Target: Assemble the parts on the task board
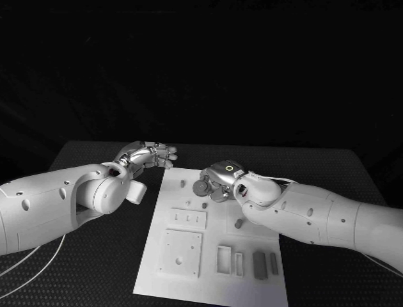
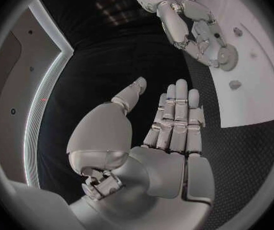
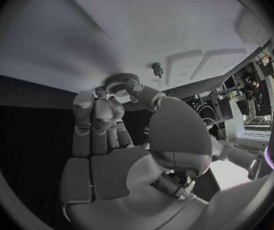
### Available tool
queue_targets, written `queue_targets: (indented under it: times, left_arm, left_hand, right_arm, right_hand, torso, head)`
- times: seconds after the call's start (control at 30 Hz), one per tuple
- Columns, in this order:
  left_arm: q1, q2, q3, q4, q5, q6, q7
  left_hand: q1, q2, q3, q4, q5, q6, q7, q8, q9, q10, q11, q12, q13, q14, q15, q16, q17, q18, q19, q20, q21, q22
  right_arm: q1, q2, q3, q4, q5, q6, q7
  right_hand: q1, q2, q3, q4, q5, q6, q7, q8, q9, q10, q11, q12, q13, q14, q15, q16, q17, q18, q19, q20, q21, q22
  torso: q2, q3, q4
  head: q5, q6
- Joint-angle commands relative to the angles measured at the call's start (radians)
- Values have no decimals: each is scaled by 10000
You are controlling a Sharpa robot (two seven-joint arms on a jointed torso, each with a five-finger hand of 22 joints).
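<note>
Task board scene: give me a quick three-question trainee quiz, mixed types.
1. True or false: the left hand holds a part.
2. What does the right hand hold at its fingertips? A) a round toothed gear B) a long flat bar C) nothing
3. Fill in: the right hand hangs over the ___ end of the task board, as seen from the robot.

Key:
1. False. The left hand is off the board's edge, fingers straight, palm bare.
2. A. The gear sits between its fingertips, above the board.
3. Far.
</note>
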Motion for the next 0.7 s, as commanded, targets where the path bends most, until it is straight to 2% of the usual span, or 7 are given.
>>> queue_targets:
  times: [0.03, 0.1, 0.17, 0.27, 0.4, 0.53, 0.7]
  left_arm:
    - [13, 12, 10, 30, -28, 60, 61]
    - [13, 8, 10, 28, -28, 43, 59]
    - [14, -12, 11, 39, -28, 37, 59]
    - [14, -30, 11, 24, -28, 35, 58]
    - [15, -63, 13, 14, -28, 14, 67]
    - [16, -96, 14, -3, -28, -2, 67]
    - [16, -106, 14, -74, -28, -5, 70]
  left_hand:
    - [-73, -5, 32, 19, -46, -74, -1, -57, 17, -79, -16, -45, -3, -41, 41, -59, 17, 37, -3, -99, 38, -16]
    - [-74, -5, 32, 20, -46, -76, -1, -58, 18, -81, -16, -46, -3, -41, 41, -60, 18, 36, -4, -99, 38, -16]
    - [-78, -5, 31, 23, -46, -78, 0, -59, 18, -82, -14, -48, -4, -42, 41, -61, 19, 36, -4, -99, 38, -17]
    - [-80, -6, 32, 24, -45, -80, 1, -60, 19, -85, -13, -50, -4, -42, 41, -63, 20, 35, -4, -99, 39, -17]
    - [-80, -8, 32, 23, -45, -82, 2, -61, 19, -87, -12, -52, -4, -43, 41, -64, 21, 35, -5, -100, 39, -18]
    - [-78, -10, 33, 22, -45, -82, 2, -61, 20, -87, -12, -54, -4, -43, 41, -65, 23, 36, -6, -101, 40, -19]
    - [-77, -14, 34, 20, -44, -83, 2, -61, 21, -87, -12, -54, -4, -43, 41, -66, 24, 36, -7, -101, 40, -19]
  right_arm:
    - [-35, -68, -24, 2, 205, 273, 80]
    - [-35, -110, -24, 11, 410, 345, 105]
    - [-34, -166, -24, 62, 462, 20, 166]
    - [-33, -285, -22, 159, 769, -746, 343]
    - [-27, -436, -20, 241, 1583, -1541, 667]
    - [7, -628, -9, 430, 2190, -2193, 1131]
    - [52, -847, 45, 652, 2628, -2610, 1402]
  right_hand:
    - [40, 183, 136, -80, 402, 114, -47, 77, 2, -113, -6, 11, -22, -5, 17, -39, 29, 373, -61, 28, -50, 75]
    - [15, 307, 235, -94, 552, 157, -55, 103, -8, -111, -12, 21, -34, 2, 10, -55, 44, 373, -65, 51, -46, 84]
    - [-84, 529, 376, -83, 821, 319, -48, 189, -4, -104, -6, 36, -50, 14, 13, -70, 67, 373, -67, 77, -37, 97]
    - [-91, 616, 523, -169, 991, 272, -50, 156, -46, -105, -5, 48, -63, 21, 15, -83, 87, 373, -73, 78, -33, 106]
    - [-169, 526, 554, -226, 1015, 243, -53, 141, -77, -81, -11, 71, -75, 55, 6, -86, 106, 373, -31, 74, -9, 112]
    - [-199, 484, 571, -291, 1137, 338, -17, 194, -80, -41, 17, 98, -93, 103, 27, -92, 123, 373, 26, 43, 11, 108]
    - [-184, 432, 614, -346, 1330, 340, -5, 195, -106, -39, 28, 98, -119, 114, 36, -124, 135, 373, 46, 13, -9, 89]
  torso:
    - [-4, 0, -8]
    - [-5, 2, -7]
    - [-6, 4, -7]
    - [3, 8, -21]
    - [-8, 16, -44]
    - [-14, 3, -46]
    - [-12, 32, -53]
  head:
    - [5, 18]
    - [-7, 28]
    - [-24, 29]
    - [-39, 53]
    - [-34, 82]
    - [-58, 109]
    - [-60, 139]
